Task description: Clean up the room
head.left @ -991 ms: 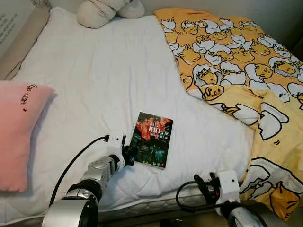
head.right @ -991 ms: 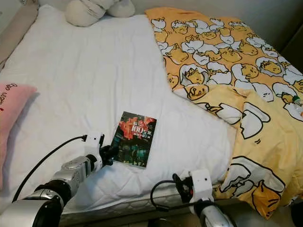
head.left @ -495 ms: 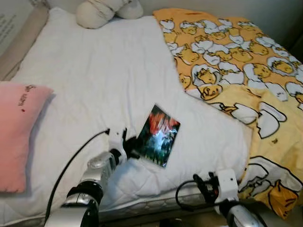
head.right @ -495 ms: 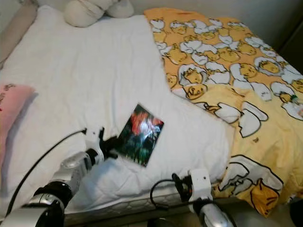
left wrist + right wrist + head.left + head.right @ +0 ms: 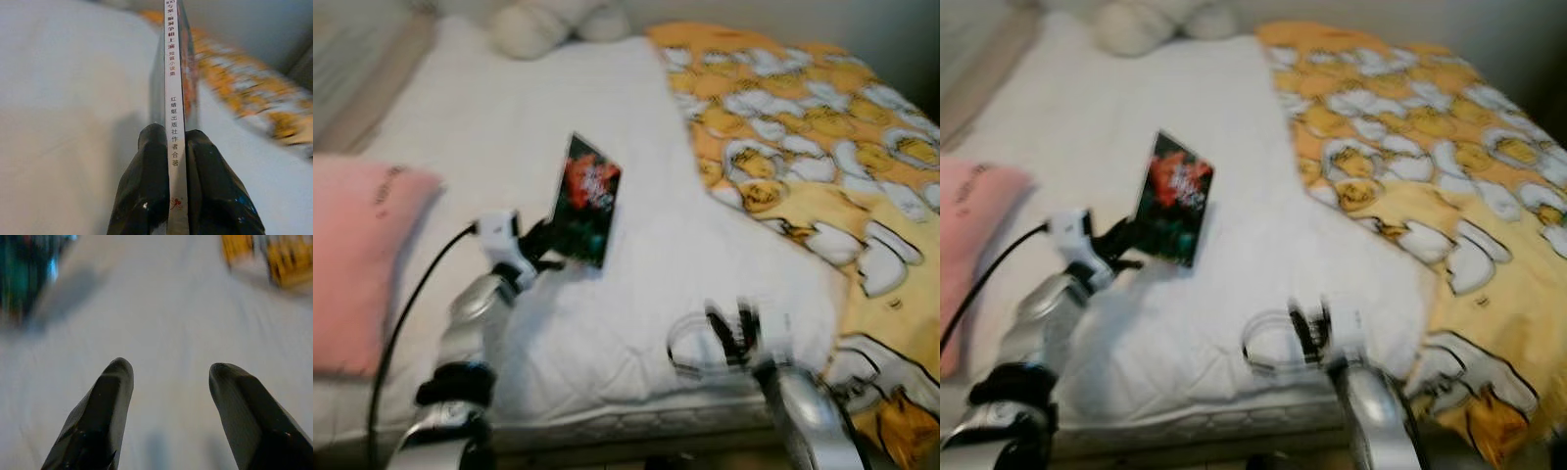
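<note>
A book [image 5: 585,200] with a dark red and green cover hangs tilted above the white bed [image 5: 607,117], clear of the sheet. My left gripper [image 5: 540,247] is shut on its left edge. In the left wrist view the white spine [image 5: 173,98] sits clamped between the two black fingers [image 5: 149,181]. My right gripper [image 5: 168,382] stands open with nothing between its fingers, low over the bed's front edge, blurred in the eye views [image 5: 744,338].
A pink pillow [image 5: 357,255] lies at the left of the bed. A yellow cartoon-print blanket [image 5: 813,147] covers the right side and spills over the front corner. Pale cushions [image 5: 543,24] rest at the head.
My left gripper has lifted the book off the sheet, up and to the left, tipping it upright. The right arm has risen slightly; the camera has shifted and blurred.
</note>
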You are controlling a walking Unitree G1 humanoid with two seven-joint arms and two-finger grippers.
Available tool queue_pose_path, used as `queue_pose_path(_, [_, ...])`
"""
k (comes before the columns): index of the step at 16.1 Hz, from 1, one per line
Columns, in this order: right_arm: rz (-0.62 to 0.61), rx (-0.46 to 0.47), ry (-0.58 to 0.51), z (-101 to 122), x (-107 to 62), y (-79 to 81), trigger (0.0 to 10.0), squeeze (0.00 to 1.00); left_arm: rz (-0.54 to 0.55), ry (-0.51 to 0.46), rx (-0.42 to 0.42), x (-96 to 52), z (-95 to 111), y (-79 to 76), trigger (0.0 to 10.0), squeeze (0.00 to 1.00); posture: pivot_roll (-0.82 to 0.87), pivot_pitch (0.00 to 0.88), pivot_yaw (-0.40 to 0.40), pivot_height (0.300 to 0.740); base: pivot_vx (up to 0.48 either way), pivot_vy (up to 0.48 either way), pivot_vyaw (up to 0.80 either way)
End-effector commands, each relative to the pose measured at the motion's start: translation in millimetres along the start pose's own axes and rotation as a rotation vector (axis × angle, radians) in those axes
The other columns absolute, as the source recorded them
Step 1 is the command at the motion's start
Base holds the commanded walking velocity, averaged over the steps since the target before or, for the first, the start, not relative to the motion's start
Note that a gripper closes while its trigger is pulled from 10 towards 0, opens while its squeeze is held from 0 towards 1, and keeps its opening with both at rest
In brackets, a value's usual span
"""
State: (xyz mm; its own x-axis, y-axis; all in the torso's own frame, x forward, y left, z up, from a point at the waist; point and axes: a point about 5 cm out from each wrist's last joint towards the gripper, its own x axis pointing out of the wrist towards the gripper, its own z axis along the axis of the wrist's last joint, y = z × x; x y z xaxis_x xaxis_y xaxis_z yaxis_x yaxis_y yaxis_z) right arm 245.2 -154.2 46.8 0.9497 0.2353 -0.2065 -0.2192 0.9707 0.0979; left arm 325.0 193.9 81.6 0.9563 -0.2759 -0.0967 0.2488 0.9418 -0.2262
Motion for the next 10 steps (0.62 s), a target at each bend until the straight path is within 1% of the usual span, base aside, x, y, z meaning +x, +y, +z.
queue_pose_path(1, [-0.019, 0.015, -0.007, 3.1, -0.1, -2.4, 10.0, 0.0, -0.003, 0.019, 0.025, 1.2, -1.8, -2.5, 0.0, 0.0, 0.05, 0.0, -0.061, 0.74, 0.0, 0.0, 0.63])
queue_pose_path(2, [-0.019, 0.019, -0.025, 9.6, 9.0, 2.4, 10.0, 0.0, 0.018, 0.033, 0.074, 3.9, 0.3, 2.5, 0.0, 0.0, 0.05, 0.0, -0.064, 0.74, 0.0, 0.0, 0.0])
queue_pose_path(3, [-0.004, 0.016, -0.035, 12.2, 12.6, 6.6, 10.0, 0.0, 0.016, 0.031, 0.08, 7.9, 4.7, 3.0, 3.8, 0.0, 0.06, 0.0, -0.065, 0.74, 0.0, 0.0, 0.0])
queue_pose_path(4, [0.005, 0.018, -0.043, 13.8, 15.0, 10.2, 10.0, 0.0, 0.004, 0.021, 0.114, 11.5, 10.2, 1.8, 10.0, 0.0, 0.06, 0.0, -0.065, 0.74, 0.0, 0.0, 0.0])
queue_pose_path(5, [0.007, 0.021, -0.049, 15.1, 16.9, 11.5, 10.0, 0.0, 0.004, 0.017, 0.149, 13.5, 13.3, 0.6, 10.0, 0.0, 0.06, 0.0, -0.064, 0.74, 0.0, 0.48, 0.0])
queue_pose_path(6, [0.004, 0.032, -0.059, 16.6, 18.1, 12.2, 10.0, 0.0, 0.017, 0.021, 0.131, 15.4, 14.0, 0.9, 10.0, 0.0, 0.06, 0.0, -0.064, 0.74, 0.0, 0.48, 0.0])
queue_pose_path(7, [-0.009, 0.058, -0.084, 19.7, 19.0, 12.2, 10.0, 0.0, 0.021, 0.026, 0.145, 16.7, 14.4, 0.9, 10.0, 0.0, 0.06, 0.0, -0.06, 0.74, 0.0, 0.48, 0.0])
queue_pose_path(8, [-0.029, 0.102, -0.12, 24.5, 20.1, 11.8, 10.0, 0.0, 0.028, 0.033, 0.181, 20.2, 15.3, 0.3, 10.0, 0.0, 0.05, 0.0, -0.057, 0.74, 0.0, 0.48, 0.0])
queue_pose_path(10, [-0.027, 0.095, -0.114, 22.7, 19.3, 11.7, 10.0, 0.0, 0.011, 0.039, 0.193, 24.5, 16.8, -2.4, 10.0, 0.0, 0.05, 0.0, -0.051, 0.74, 0.0, 0.48, 0.0])
